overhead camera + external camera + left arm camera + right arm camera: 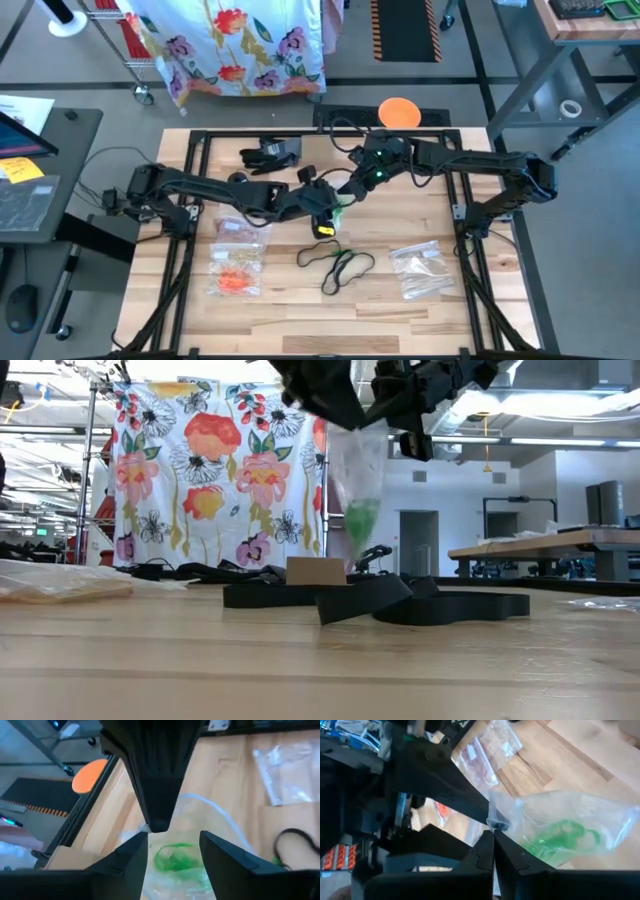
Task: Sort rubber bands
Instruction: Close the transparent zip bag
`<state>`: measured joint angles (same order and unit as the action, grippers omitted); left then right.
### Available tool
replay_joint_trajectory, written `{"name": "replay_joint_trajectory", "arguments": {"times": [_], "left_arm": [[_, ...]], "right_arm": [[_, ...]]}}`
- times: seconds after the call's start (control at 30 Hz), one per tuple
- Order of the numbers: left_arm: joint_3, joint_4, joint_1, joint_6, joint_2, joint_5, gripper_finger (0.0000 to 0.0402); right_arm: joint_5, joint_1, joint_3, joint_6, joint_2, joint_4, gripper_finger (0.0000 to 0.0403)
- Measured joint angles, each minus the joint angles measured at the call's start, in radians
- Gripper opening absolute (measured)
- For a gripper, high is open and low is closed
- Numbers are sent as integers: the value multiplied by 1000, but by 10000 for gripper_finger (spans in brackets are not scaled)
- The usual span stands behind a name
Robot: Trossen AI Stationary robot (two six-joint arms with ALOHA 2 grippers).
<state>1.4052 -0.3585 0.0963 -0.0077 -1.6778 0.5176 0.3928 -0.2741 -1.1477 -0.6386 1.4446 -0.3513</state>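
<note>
A clear plastic zip bag (pixel 358 480) with green rubber bands (pixel 565 836) in it hangs over the middle of the table. My right gripper (pixel 493 847) is shut on the bag's top. My left gripper (pixel 175 855) stands open with its fingers on either side of the bag's upper part and the green bands (pixel 172 860). In the high view both grippers, left (pixel 322 210) and right (pixel 347 193), meet at the table's centre. Black rubber bands (pixel 338 265) lie loose on the wood nearer the front edge. My right gripper pinches the bag's top edge (pixel 494 820) between its two shut fingers, slanting down from the table's far right. The bag hangs below the fingers, clear of the table, with the green bands gathered low inside it. Whether my left gripper's open fingers touch the bag, I cannot tell.
Three bags lie at the left, one with reddish bands (pixel 240 231), one with yellowish bands and one with orange bands (pixel 236 281). A clear bag lies at the right. Dark items (pixel 270 154) sit at the far side, and an orange disc (pixel 399 112) lies beyond the table.
</note>
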Motion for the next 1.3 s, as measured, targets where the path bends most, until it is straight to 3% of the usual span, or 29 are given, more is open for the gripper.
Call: {"name": "replay_joint_trajectory", "arguments": {"times": [0.2, 0.37, 0.47, 0.63, 0.73, 0.87, 1.07, 1.17, 1.3], "left_arm": [[5, -41, 83, -5, 102, 23, 169], [3, -228, 176, -100, 163, 120, 169], [-2, -368, 249, -203, 177, 228, 169], [-144, -446, 364, -373, 174, 472, 169], [-257, -425, 401, -474, 174, 463, 169], [-424, -208, 412, -479, 173, 394, 169], [-586, 249, 369, -290, 173, 207, 169], [-606, 444, 338, -184, 173, 155, 168], [-609, 750, 319, 33, 169, 163, 169]], "right_arm": [[-6, 0, 3, 3, 4, -15, 0], [-6, -1, 2, 2, 2, -11, 0], [-6, 0, 2, 3, 1, -9, 0], [-7, 0, 2, 2, 1, -8, 0], [5, -2, 2, -18, 1, 26, 0], [30, -11, -11, 6, 1, 34, 0], [9, -31, -25, 193, -110, 77, 0], [-117, -28, -12, 285, -220, 87, 0], [-305, 22, 132, 331, -410, 217, 0]]}}
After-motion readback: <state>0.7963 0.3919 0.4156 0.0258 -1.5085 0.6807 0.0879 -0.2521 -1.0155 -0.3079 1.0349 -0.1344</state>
